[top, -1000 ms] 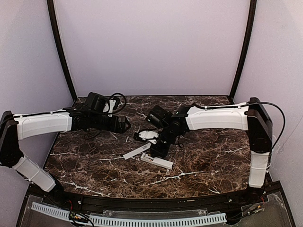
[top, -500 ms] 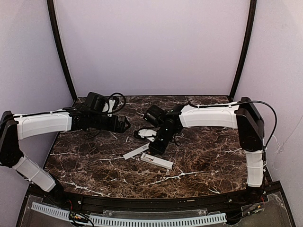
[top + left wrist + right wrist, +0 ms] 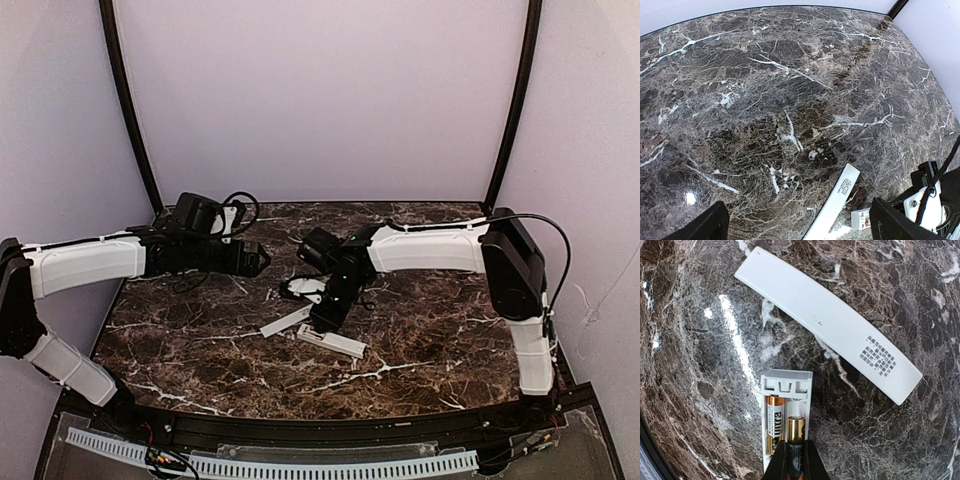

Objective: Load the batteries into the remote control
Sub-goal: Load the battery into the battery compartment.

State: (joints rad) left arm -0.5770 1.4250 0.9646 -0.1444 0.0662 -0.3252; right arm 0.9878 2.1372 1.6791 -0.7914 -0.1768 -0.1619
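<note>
Remote control [image 3: 332,342] lies flat on the marble table [image 3: 440,330], near centre and toward the near edge, with its back up and the battery bay open. In the right wrist view the bay's white end wall [image 3: 787,382] faces up-frame. One battery [image 3: 774,422] with an orange and white wrap lies in the left slot. Right gripper [image 3: 795,459] comes straight down over the remote, jaws clamped on a second battery [image 3: 795,432]. That one lines up with the right slot, gold end toward the contact; can't tell whether it is fully seated. Battery cover [image 3: 830,322], a thin flat white strip with small print at one end, lies on the table just beyond the remote, angled to it, not touching it. Left gripper [image 3: 260,261] hangs above the table to the left of the remote, well apart from it. Its jaws are spread wide with nothing between them, and its wrist view shows both fingers [image 3: 710,227] at the frame's bottom corners with the cover between them farther off.
</note>
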